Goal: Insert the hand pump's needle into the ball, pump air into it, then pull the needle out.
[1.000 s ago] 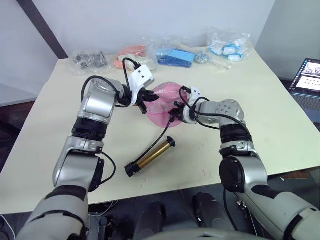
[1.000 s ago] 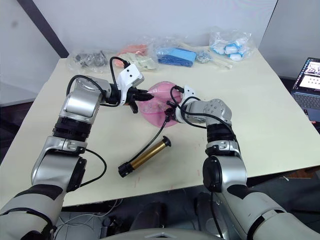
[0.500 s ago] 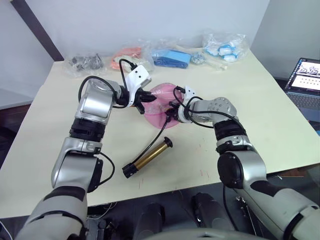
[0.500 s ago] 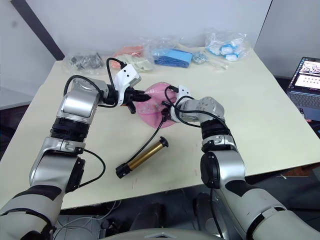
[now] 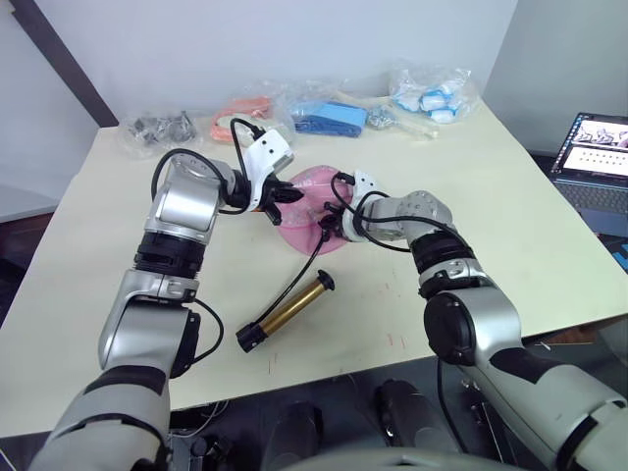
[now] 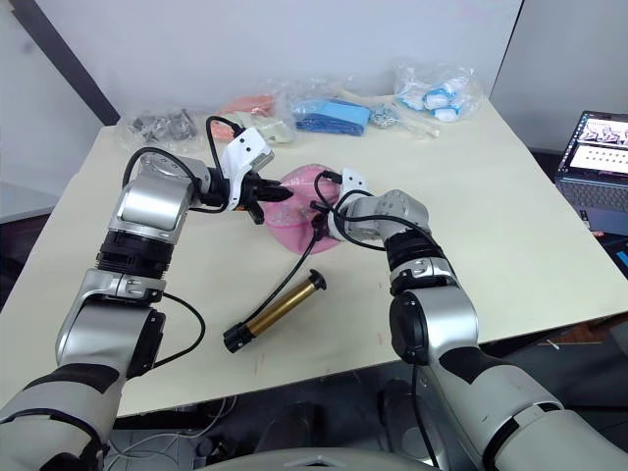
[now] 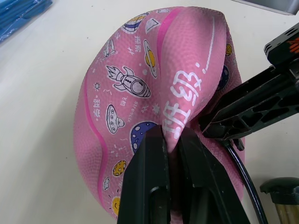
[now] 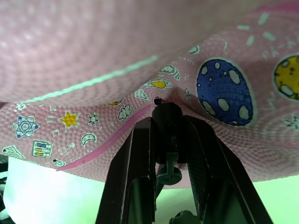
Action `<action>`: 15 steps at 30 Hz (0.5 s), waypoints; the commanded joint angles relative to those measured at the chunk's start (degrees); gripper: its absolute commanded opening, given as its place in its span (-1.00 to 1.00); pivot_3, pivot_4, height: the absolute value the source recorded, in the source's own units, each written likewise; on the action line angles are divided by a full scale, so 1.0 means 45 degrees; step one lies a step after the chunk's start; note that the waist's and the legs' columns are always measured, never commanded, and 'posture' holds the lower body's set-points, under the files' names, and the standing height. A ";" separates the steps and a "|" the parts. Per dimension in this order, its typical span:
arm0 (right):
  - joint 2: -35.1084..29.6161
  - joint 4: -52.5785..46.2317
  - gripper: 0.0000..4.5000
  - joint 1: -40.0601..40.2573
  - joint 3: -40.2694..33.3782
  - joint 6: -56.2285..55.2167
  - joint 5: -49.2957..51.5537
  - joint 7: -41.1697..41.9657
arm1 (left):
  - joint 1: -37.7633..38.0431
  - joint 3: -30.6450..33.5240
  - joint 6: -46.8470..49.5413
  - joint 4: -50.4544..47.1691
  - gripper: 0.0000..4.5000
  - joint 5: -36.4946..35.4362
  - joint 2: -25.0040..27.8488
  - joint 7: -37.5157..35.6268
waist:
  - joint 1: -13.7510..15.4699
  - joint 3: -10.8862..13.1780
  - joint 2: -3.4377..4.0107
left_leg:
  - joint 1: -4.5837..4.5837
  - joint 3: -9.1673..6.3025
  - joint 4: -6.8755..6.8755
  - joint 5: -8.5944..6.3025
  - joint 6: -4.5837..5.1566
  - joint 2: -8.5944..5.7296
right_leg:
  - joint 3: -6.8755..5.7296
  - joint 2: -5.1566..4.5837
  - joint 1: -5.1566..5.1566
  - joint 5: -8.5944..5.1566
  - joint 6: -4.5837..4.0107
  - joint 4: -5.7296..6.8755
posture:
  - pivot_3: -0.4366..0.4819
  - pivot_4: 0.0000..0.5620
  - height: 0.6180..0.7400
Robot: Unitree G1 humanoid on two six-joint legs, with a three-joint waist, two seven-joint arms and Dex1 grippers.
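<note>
On the table [image 5: 510, 226], the hand pump [image 5: 287, 310] lies diagonally.

Pink ball [image 7: 140, 88], sagging and folded, printed with rockets, planets and white text; a fold of it is pinched between the left gripper's [image 7: 174, 140] fingers. Needle fitting [image 8: 167, 116], small and black, is clamped in the right gripper [image 8: 169, 135], tip pressed at the ball's skin by a small dark valve hole. Thin black hose [image 5: 312, 260] runs from the right gripper down to the hand pump [image 5: 285, 312], brass-gold cylinder with black ends, lying flat on the table nearer the robot than both grippers, apart from them.
</note>
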 commanded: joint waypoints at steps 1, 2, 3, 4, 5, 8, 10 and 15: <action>0.0896 -0.0326 -0.82 -0.0106 0.0383 -0.0804 -0.0456 0.0059 | 0.0337 -0.1046 -0.0044 0.0463 -0.99 -0.0751 -0.0677 -0.1449 | -0.0011 -0.0004 0.0001 | 0.0000 -0.0002 -0.0001 0.0000 0.0000 0.0000 | -0.0001 0.0001 0.0000 0.0000 0.0000 0.0000 | -0.05 -0.47 1.00; 0.0825 -0.0748 -0.82 0.0016 0.0460 -0.0571 -0.0398 0.0145 | 0.0286 -0.1016 -0.0215 0.0696 -0.99 -0.0686 -0.0674 -0.1381 | -0.0009 -0.0004 0.0002 | -0.0001 -0.0004 -0.0001 0.0000 0.0000 0.0000 | -0.0002 0.0001 0.0000 0.0000 0.0000 -0.0001 | -0.05 -0.47 1.00; 0.0744 -0.1150 -0.82 0.0124 0.0592 -0.0330 -0.0408 0.0189 | 0.0221 -0.0979 -0.0404 0.0949 -0.99 -0.0631 -0.0684 -0.1314 | -0.0003 -0.0002 0.0003 | -0.0002 -0.0005 -0.0001 0.0000 0.0000 0.0000 | -0.0004 0.0002 0.0000 0.0000 0.0000 -0.0001 | -0.05 -0.47 1.00; 0.0703 -0.1417 -0.82 0.0197 0.0685 -0.0180 -0.0436 0.0210 | 0.0170 -0.0954 -0.0546 0.1135 -0.99 -0.0600 -0.0693 -0.1279 | 0.0008 -0.0001 0.0005 | -0.0009 -0.0007 -0.0001 0.0000 0.0000 0.0000 | -0.0005 0.0001 -0.0003 0.0000 -0.0001 -0.0004 | -0.05 -0.47 1.00; 0.0645 -0.1838 -0.82 0.0322 0.0879 0.0027 -0.0475 0.0289 | 0.0097 -0.0905 -0.0717 0.1378 -0.99 -0.0576 -0.0716 -0.1228 | 0.0034 0.0001 0.0008 | -0.0013 -0.0008 -0.0001 0.0000 -0.0001 0.0000 | -0.0004 0.0001 -0.0005 0.0000 -0.0001 -0.0006 | -0.05 -0.47 1.00; 0.0596 -0.3162 -0.82 0.0770 0.1371 0.0593 -0.0496 0.0464 | -0.0085 -0.0804 -0.1257 0.2073 -0.99 -0.0513 -0.0749 -0.1198 | 0.0107 0.0004 0.0012 | -0.0037 -0.0010 -0.0002 0.0000 -0.0002 -0.0005 | -0.0007 -0.0008 -0.0012 0.0000 -0.0001 -0.0033 | -0.05 -0.47 1.00; 0.0702 -0.4086 -0.82 0.1167 0.1606 0.0990 -0.0431 0.0486 | -0.0155 -0.0772 -0.1670 0.2396 -0.99 -0.0483 -0.0751 -0.1275 | 0.0228 0.0007 0.0015 | -0.0049 -0.0011 -0.0002 0.0000 -0.0003 -0.0007 | -0.0009 -0.0014 -0.0013 0.0000 -0.0001 -0.0053 | -0.05 -0.47 1.00; 0.0893 -0.5155 -0.82 0.1606 0.1799 0.1522 -0.0376 0.0348 | -0.0331 -0.0816 -0.2212 0.2843 -0.99 -0.0437 -0.0766 -0.1421 | 0.0367 0.0008 0.0017 | -0.0179 -0.0021 0.0003 0.0010 -0.0022 -0.0025 | -0.0023 -0.0042 -0.0113 0.0003 0.0000 -0.0067 | -0.05 -0.47 1.00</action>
